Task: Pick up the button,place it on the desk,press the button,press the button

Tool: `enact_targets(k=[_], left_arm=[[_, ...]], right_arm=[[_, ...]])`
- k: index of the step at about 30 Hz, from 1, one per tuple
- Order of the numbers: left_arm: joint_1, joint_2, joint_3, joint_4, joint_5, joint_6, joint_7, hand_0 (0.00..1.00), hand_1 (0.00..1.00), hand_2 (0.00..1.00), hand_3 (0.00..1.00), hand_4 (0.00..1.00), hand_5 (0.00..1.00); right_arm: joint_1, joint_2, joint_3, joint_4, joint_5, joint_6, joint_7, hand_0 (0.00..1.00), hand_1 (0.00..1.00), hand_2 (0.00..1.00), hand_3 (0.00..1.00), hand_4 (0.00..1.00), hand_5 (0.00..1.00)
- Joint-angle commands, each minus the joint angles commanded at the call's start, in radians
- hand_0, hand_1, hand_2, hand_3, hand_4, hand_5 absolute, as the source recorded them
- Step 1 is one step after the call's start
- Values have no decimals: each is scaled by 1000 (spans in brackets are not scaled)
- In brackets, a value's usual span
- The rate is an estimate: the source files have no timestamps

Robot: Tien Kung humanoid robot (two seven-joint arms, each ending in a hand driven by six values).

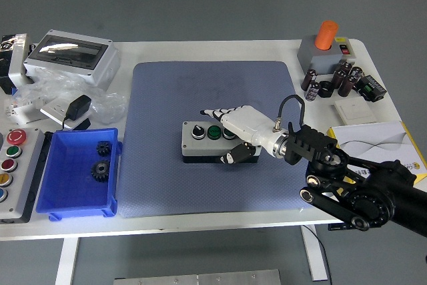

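I have my right hand flat and holding nothing, fingers stretched leftward over the button box on the blue mat, whose long axis runs left-right, green button just below the fingers.

Robotics or electronics lab bench. White table on a plain grey floor, blue work mat in the middle. Far left: grey electrical enclosure with clear lid, bagged parts beside it. Near left: blue parts bin holding 2 black gears, and a panel of coloured push buttons. Far right: cluster of black capacitors, grey box with orange knob.
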Motion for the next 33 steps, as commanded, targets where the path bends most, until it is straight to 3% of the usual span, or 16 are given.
enact_targets(k=[5, 10, 15, 16, 17, 22, 23, 28, 29, 33], left_arm=[[0, -1, -4, 0, 3, -3, -1, 629, 632, 564, 678, 624, 158], [1, -2, -5, 0, 0, -4, -5, 629, 632, 564, 678, 624, 158], [6, -3, -5, 0, -4, -3, -2, 629, 632, 564, 676, 625, 158], [6, -4, -5, 0, -4, -3, -2, 629, 632, 564, 676, 625, 158], [6, -4, -5, 0, -3, -3, -2, 630, 632, 564, 673, 627, 156], [5, -3, -9, 0, 3, -3, -2, 630, 632, 564, 673, 627, 156], [4, -3, -10, 0, 4, -3, -1, 629, 632, 564, 673, 628, 152], [3, -3, -12, 0, 8, -4, 0, 629, 632, 564, 673, 628, 152], [3, -3, -13, 0, 9, -4, 0, 629, 632, 564, 674, 631, 152], [3, -2, -12, 0, 8, -4, 1, 629, 632, 564, 674, 631, 152]], right_arm=[[-13, -42, 70, 72, 15, 31, -2, 718, 829, 973, 998, 933, 272], [-61, -138, 180, 186, 86, 42, -10, 718, 829, 973, 998, 933, 272], [-89, -240, 287, 301, 73, 68, -33, 725, 827, 973, 998, 934, 278], [-89, -265, 308, 327, 68, 77, -38, 725, 827, 973, 998, 934, 278], [-87, -284, 315, 346, 68, 88, -44, 695, 793, 906, 972, 936, 303], [-48, -366, 275, 418, 123, 196, -103, 695, 793, 906, 972, 936, 303], [-40, -370, 262, 422, 138, 215, -112, 437, 571, 581, 792, 641, 216], [-5, -354, 214, 425, 164, 299, -150, 437, 571, 581, 792, 641, 216], [2, -350, 208, 426, 161, 308, -156, 266, 395, 328, 735, 405, 102], [37, -339, 177, 429, 142, 338, -187, 266, 395, 328, 735, 405, 102]])
